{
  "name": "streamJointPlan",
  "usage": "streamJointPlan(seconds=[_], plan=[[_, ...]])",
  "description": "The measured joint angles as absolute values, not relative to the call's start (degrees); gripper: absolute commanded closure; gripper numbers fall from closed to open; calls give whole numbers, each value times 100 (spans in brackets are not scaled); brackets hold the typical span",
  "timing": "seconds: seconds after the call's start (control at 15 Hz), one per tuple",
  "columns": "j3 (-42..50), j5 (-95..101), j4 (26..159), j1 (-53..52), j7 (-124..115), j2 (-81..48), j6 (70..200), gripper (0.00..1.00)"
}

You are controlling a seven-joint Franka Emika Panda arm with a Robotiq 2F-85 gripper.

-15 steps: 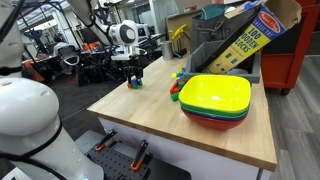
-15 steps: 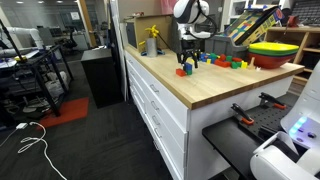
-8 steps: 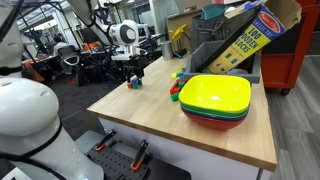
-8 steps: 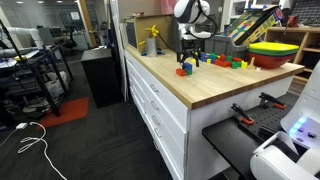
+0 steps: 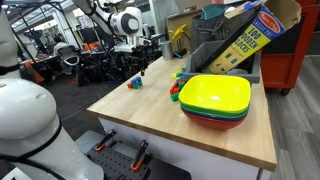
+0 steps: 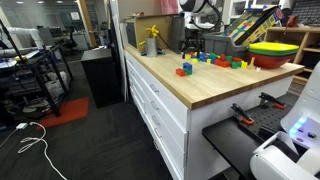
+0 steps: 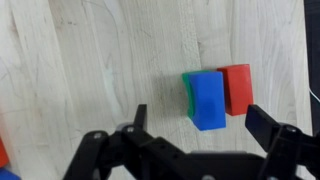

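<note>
The gripper [image 7: 195, 112] is released: its 2 fingers [image 7: 262, 122] stand spread wide with nothing between them, and it hangs in the air above the bench [image 5: 150, 120], clear of everything on it. In both exterior views the gripper [image 5: 136, 47] [image 6: 192, 38] sits well above the wood, with open air on every side.

Directly below it lies a tight cluster of 3 blocks. In the wrist view the blue block [image 7: 207, 98] lies on top of the green block [image 7: 186, 92], of which only a thin strip shows along 1 side. The red block [image 7: 237, 88] touches the blue block's other side and rests on the wood. The spread fingers are wider than the whole cluster.

In both exterior views the cluster [image 5: 134, 82] [image 6: 184, 70] sits close to the bench's long edge, the 1 above the drawers [image 6: 150, 95], with only a narrow band of wood between blocks and edge. Inward from the cluster the top is bare.

The loose blocks [image 5: 177, 88] [image 6: 225, 62] lie nearer the middle of the bench, apart from the cluster. The stack of bowls [image 5: 215, 98] [image 6: 275, 50] fills the far end near the corner, well apart, with the tilted cardboard box [image 5: 245, 40] behind it along the back edge.
</note>
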State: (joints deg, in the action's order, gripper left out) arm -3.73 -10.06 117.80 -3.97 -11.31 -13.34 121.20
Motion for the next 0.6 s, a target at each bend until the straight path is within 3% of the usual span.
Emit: streamJointPlan(seconds=[0.6], plan=[[-112, -1142, 11777, -121, -980, -1006, 12252, 0]])
